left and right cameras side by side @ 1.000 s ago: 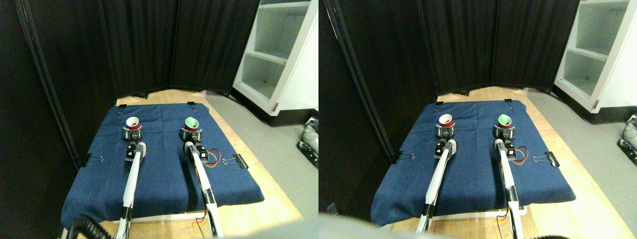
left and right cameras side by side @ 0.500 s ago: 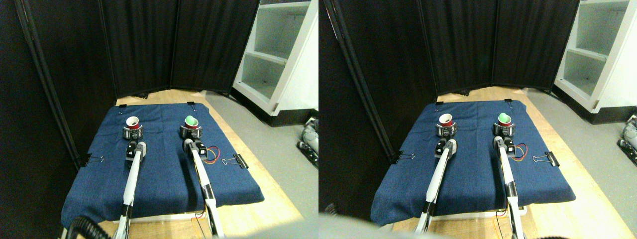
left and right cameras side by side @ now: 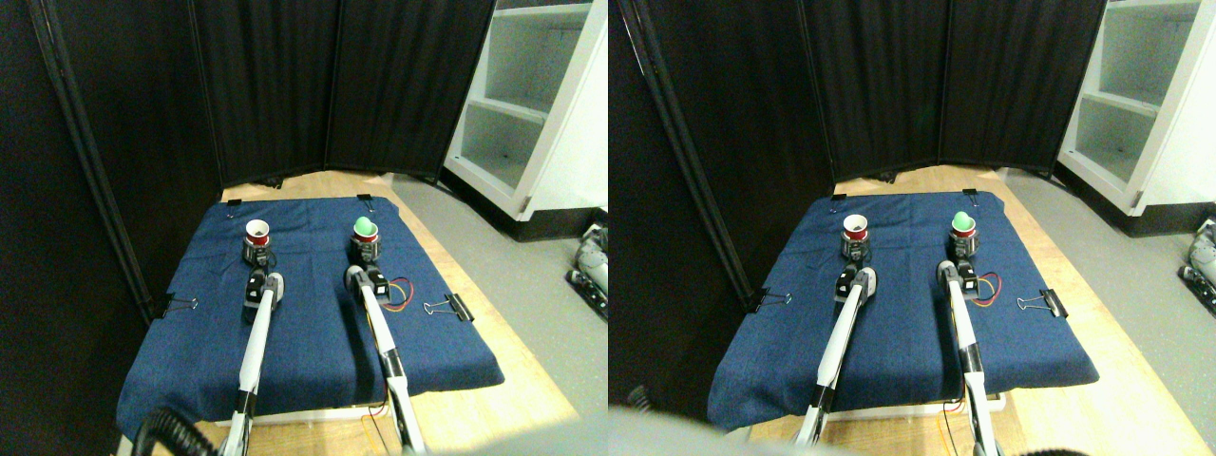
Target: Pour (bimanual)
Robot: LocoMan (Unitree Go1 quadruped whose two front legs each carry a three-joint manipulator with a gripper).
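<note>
A red cup (left and right cameras side by side: pixel 256 230) with a white inside stands upright at the back left of the blue cloth (left and right cameras side by side: pixel 313 342). My left gripper (left and right cameras side by side: pixel 256 253) is closed around its lower part. A second red cup (left and right cameras side by side: pixel 365 228), green inside, stands upright at the back right, and my right gripper (left and right cameras side by side: pixel 366 250) grips its base the same way. Both pale arms reach up from the bottom edge. Each cup's base is hidden by the jaws.
Red and yellow wires (left and right cameras side by side: pixel 404 293) trail beside the right arm. Binder clips (left and right cameras side by side: pixel 454 307) pin the cloth's edges to a wooden board. Black curtains (left and right cameras side by side: pixel 285 85) close off the back and left. A white shelf unit (left and right cameras side by side: pixel 532 114) stands at the right.
Both grippers have narrowed from wide rings around the cup bases to a tight hold. The cups now sit slightly higher and more upright in the picture.
</note>
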